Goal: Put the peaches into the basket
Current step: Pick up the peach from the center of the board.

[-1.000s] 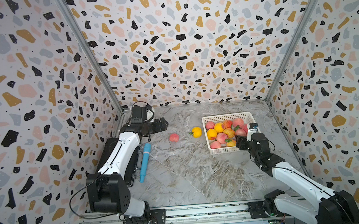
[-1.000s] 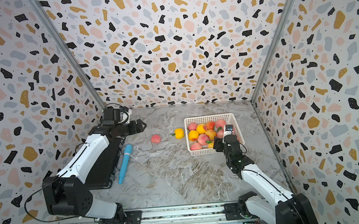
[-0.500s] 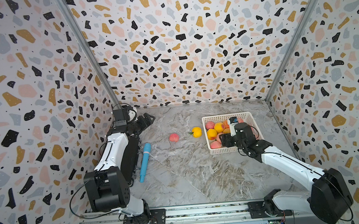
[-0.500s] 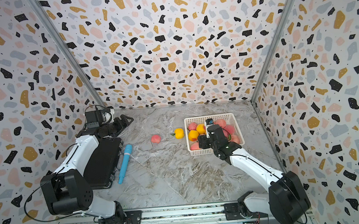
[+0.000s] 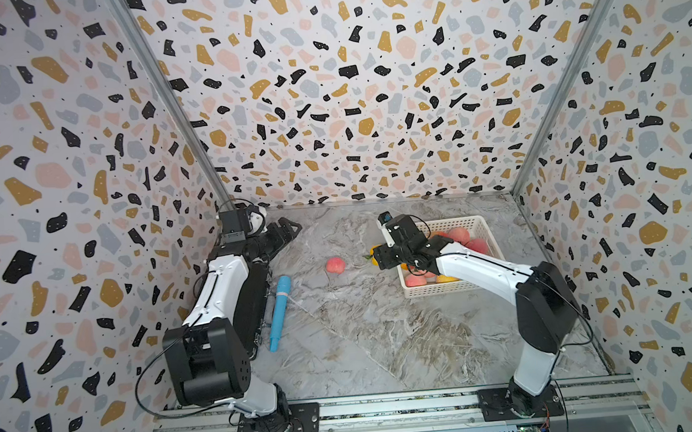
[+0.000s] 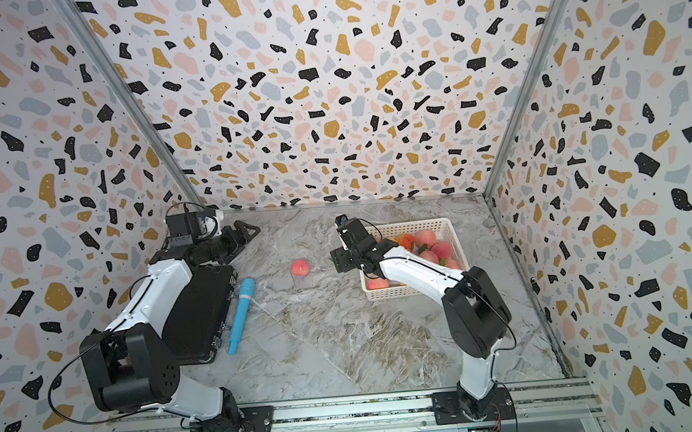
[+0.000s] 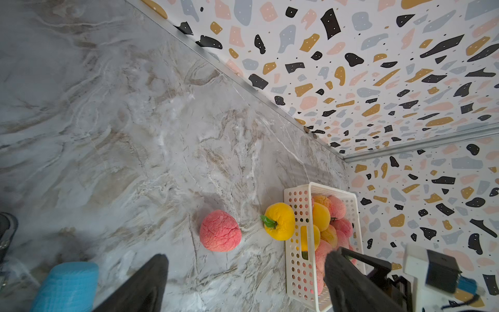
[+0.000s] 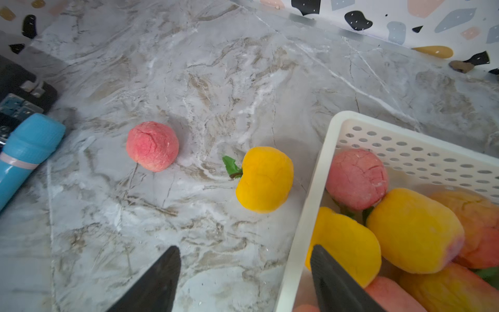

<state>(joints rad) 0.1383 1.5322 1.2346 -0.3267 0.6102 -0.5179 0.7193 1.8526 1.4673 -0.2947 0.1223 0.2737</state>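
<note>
Right end effector (image 8: 243, 283), spread apart and empty, hovers astride the basket (image 8: 314, 189) wall. Just ahead on the tabletop (image 8: 216, 81) lie a yellow peach (image 8: 264, 179) and a pink peach (image 8: 152, 146). Left end effector (image 5: 285, 231) is apart too, farther off.

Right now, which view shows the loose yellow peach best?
Right wrist: the yellow peach shows whole, close, leaf included. Left wrist shows it smaller. In a top view the right claw hides most of it.

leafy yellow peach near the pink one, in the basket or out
Out: the yellow peach lies on the table beside the basket.
</note>
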